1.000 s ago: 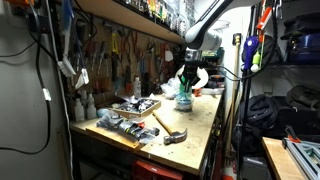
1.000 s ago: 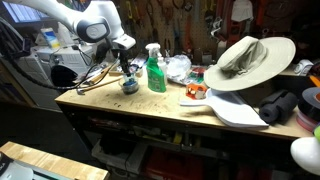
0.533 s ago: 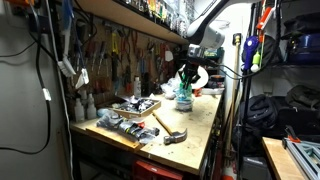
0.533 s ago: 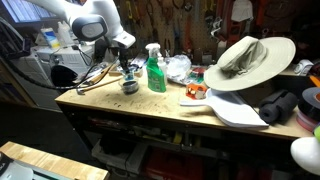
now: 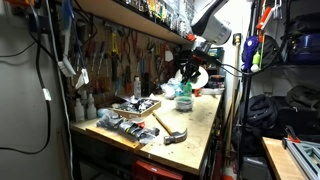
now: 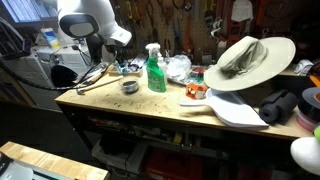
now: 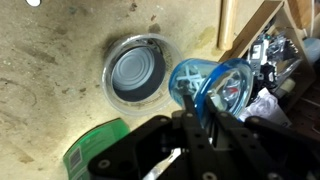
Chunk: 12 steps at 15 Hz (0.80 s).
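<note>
fingers (image 7: 188, 118) pinched narrow on blue cup (image 7: 228, 85) rim, above counter (image 7: 50, 60), round jar (image 7: 140, 72) at cup's 10 o'clock, green spray bottle (image 7: 98, 152) at 8 (wrist view)

Arm (image 5: 211, 14) enters from upper frame in both ext. views, elbow high, wrist (image 6: 84, 20) bent fwd. Gripper (image 7: 190, 128) points down at a tilt. Jaws closed, fingers (image 7: 176, 112) drawn together at tips in wrist view.
</note>
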Motion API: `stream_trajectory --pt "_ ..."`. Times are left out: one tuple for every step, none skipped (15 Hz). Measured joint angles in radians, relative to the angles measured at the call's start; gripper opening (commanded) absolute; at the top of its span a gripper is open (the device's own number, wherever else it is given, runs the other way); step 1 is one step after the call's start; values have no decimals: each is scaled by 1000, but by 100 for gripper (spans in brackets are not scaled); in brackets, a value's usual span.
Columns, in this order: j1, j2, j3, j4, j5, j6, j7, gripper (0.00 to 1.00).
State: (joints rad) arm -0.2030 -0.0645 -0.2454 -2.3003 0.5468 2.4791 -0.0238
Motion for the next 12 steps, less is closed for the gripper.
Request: stream_trajectory --pt "1 -11 0 -7 40 -11 -57 8" --pt "2 -21 0 -12 76 -24 -112 8" --pt "4 -29 0 -16 105 -42 -161 8" --pt "6 -34 0 -18 130 -64 -205 8" --pt "8 -38 0 -18 149 -88 -246 8" --pt "11 -40 2 -20 161 -106 -277 8" --pt "14 -40 4 -23 168 -118 -302 8" --pt "18 -39 7 -28 174 -125 -322 7" --pt "23 -37 10 -34 180 -128 -343 7" --pt "28 -34 13 -39 186 -130 -363 7" --pt "33 -29 15 -42 192 -135 -383 7" --pt "36 -22 17 -43 203 -147 -404 7"
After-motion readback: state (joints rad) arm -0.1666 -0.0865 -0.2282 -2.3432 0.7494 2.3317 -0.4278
